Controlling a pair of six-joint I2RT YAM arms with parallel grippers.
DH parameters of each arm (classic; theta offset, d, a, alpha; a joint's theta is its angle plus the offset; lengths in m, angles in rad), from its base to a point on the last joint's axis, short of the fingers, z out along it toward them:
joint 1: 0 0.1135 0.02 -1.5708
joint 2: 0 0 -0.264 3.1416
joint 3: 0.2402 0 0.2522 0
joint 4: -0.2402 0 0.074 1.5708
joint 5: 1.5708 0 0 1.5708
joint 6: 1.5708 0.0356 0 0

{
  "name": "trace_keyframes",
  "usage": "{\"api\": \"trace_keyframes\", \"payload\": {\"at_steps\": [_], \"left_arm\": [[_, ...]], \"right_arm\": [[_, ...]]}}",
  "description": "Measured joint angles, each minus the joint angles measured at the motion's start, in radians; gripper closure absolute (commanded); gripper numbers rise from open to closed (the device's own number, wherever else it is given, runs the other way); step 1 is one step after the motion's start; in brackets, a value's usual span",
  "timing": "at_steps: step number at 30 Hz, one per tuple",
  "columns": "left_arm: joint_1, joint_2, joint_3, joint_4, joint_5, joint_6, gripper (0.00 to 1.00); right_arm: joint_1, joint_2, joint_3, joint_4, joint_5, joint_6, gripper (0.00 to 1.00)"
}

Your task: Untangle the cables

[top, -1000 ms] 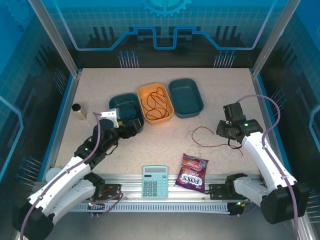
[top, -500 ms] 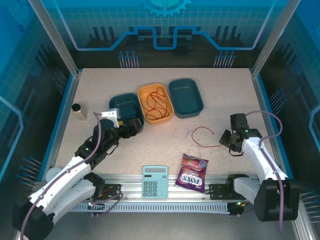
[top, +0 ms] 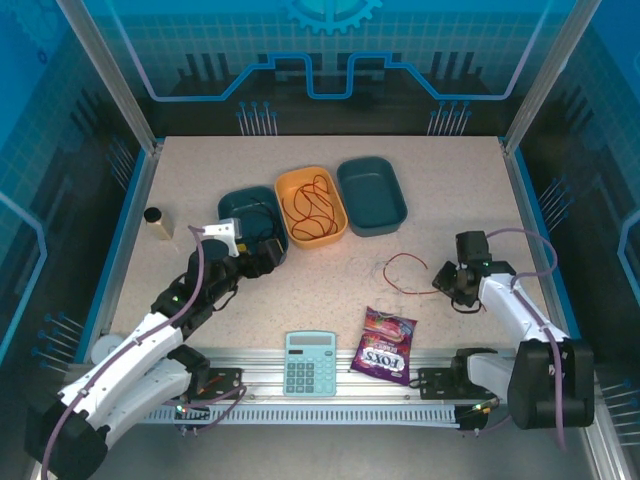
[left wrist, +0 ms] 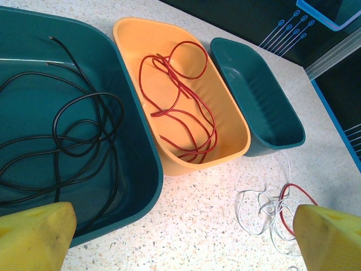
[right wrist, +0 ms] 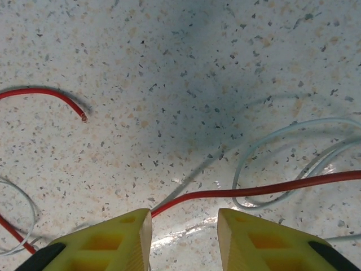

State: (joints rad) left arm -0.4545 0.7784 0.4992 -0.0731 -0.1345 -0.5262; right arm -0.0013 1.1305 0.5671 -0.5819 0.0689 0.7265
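Mostly left-to-right, red cable [right wrist: 271, 188] stretches from right gripper [right wrist: 184, 223].

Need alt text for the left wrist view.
Black cable coiled in a teal bin, red cable in the orange bin beside it; white and red wires tangled on the table. Left gripper jaws wide open.
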Motion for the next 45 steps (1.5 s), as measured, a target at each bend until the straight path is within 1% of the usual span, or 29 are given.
{"api": "trace_keyframes", "payload": {"at_steps": [14,20,26,30,35,41,43,45], "left_arm": [[0.0,0.009,0.0,0.002,0.0,0.0,0.01],[0.0,0.017,0.0,0.003,0.0,0.0,0.01],[0.0,0.024,0.0,0.003,0.0,0.0,0.01],[0.0,0.024,0.0,0.003,0.0,0.0,0.01],[0.0,0.024,0.0,0.003,0.0,0.0,0.01],[0.0,0.024,0.0,0.003,0.0,0.0,0.01],[0.0,0.024,0.0,0.003,0.0,0.0,0.01],[0.0,0.024,0.0,0.003,0.0,0.0,0.01]], "right_arm": [[0.001,0.116,-0.024,0.1,-0.001,0.031,0.65],[0.001,0.179,0.023,0.071,0.013,0.033,0.67],[0.005,0.219,0.057,0.035,0.036,0.029,0.77],[0.013,0.224,0.063,0.027,0.048,0.028,0.78],[0.026,0.222,0.074,0.05,0.059,0.024,0.84],[0.043,0.152,0.114,0.063,0.077,0.018,0.9],[0.047,0.121,0.119,0.06,0.081,0.014,0.93],[0.049,0.087,0.125,0.054,0.082,0.005,0.99]]}}
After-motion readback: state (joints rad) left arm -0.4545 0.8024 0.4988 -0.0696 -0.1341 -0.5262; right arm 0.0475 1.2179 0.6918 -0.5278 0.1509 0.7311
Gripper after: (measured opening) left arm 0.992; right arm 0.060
